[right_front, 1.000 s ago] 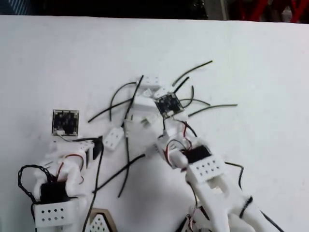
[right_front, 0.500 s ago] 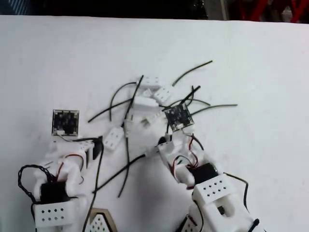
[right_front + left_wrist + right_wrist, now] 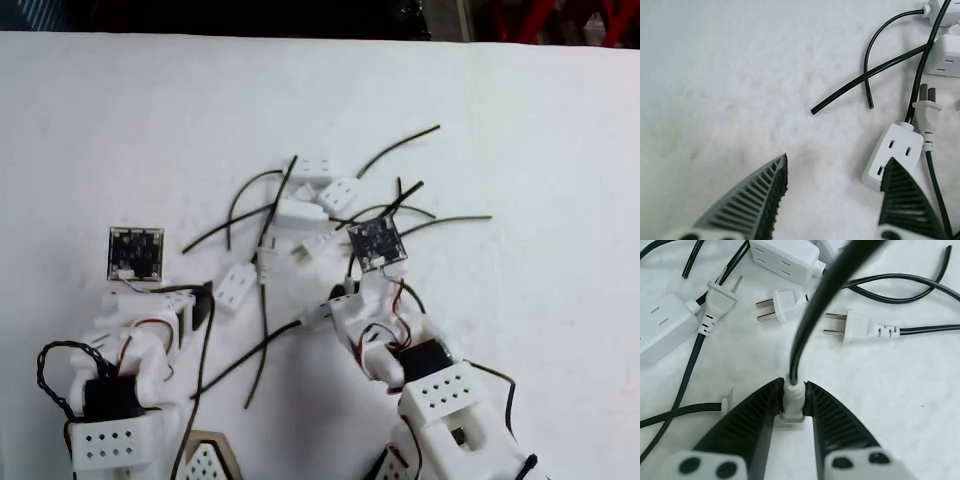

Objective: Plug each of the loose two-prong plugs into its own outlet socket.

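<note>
2 arms sit at the near edge of the white table [image 3: 520, 120], with a tangle of black cords, socket blocks and plugs lying ahead of them. the right gripper [image 3: 792, 386] is clamped on a white plug [image 3: 793, 402]. its black cord [image 3: 825, 290] rises toward the camera, and its prongs are hidden under the body. the left gripper [image 3: 838, 161] has its fingers spread wide over bare table, with 1 finger tip just beside a socket block [image 3: 891, 150] whose slots face up. a loose plug [image 3: 855, 326] lies a little beyond the held one.

the step in hand looks like setting the held plug into the socket block right under it. to do it well:
- hold the plug body square
- see that the cord does not drag the loose plug along
- turn the prongs to the line of the slots before pressing
- let the left gripper pin the block so it cannot slide
- push straight in, since tilted prongs would likely skid off the face
</note>
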